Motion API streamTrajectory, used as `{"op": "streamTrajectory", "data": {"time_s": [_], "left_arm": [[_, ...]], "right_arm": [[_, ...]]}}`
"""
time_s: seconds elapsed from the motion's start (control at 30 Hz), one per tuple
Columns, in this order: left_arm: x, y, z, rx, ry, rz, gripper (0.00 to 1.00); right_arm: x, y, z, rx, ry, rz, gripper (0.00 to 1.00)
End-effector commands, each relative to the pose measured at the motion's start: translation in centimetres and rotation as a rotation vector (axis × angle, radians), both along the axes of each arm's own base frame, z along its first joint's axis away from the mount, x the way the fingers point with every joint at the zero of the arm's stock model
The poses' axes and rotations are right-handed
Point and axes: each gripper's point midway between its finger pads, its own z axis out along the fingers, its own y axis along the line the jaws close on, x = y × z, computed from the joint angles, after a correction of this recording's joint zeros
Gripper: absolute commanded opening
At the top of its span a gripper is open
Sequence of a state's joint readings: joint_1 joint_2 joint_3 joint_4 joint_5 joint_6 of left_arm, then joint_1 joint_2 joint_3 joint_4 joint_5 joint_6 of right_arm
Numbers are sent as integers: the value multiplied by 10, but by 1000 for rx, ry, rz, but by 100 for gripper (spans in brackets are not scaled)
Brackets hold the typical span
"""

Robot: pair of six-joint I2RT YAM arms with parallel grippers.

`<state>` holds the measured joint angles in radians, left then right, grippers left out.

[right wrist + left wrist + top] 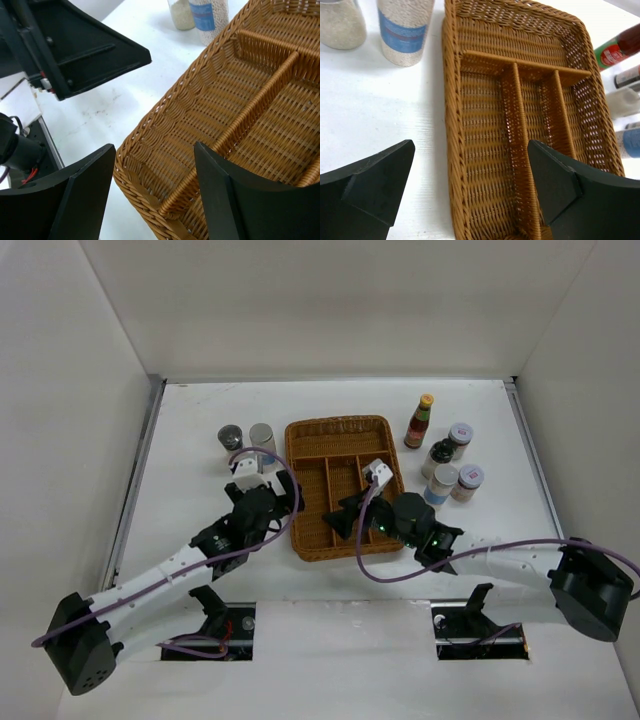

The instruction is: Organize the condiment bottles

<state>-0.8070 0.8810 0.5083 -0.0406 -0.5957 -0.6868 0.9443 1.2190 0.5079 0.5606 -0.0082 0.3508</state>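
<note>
Two jars stand left of the wicker tray (340,425): a dark-lidded one (230,436) and a silver-lidded one (262,436). Right of the tray stand the red sauce bottle (419,422) with a yellow cap and several small jars (441,483). My left gripper (285,495) is open and empty, its jaws straddling the tray's left rim (451,125). My right gripper (340,520) is open and empty over the tray's near left corner (150,135). The left wrist view shows the two left jars (402,30) and the red bottle (620,47). The tray holds no bottles.
The tray has three long compartments and one crosswise at the far end. The left gripper's body (75,45) sits close to the right gripper, on its left. White walls enclose the table on three sides.
</note>
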Motion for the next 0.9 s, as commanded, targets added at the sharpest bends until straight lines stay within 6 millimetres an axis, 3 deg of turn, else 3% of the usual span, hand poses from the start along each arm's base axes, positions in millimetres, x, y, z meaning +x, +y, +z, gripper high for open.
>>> {"op": "streamTrajectory", "data": {"time_s": [0.0,0.17,0.37,0.4,0.47,0.5,0.53,0.73,0.87], "left_arm": [[13,7,28,-30,-66,42,100],[28,8,44,30,-107,49,100],[49,9,94,64,-249,97,100],[54,9,102,58,-270,102,93],[64,13,115,63,-289,128,43],[69,16,121,63,-295,145,37],[74,18,126,63,-298,161,37],[117,32,135,110,-272,254,77],[145,37,114,173,-196,283,86]], "right_arm": [[0,4,36,78,-68,11,71],[3,3,36,75,-67,-7,64],[6,0,39,75,-66,-35,21],[8,-2,40,74,-68,-52,16],[11,-6,40,65,-72,-77,15],[12,-6,40,63,-72,-82,16],[13,-6,38,58,-68,-85,18],[23,-6,30,33,-65,-127,64],[22,-5,32,27,-75,-135,74]]}}
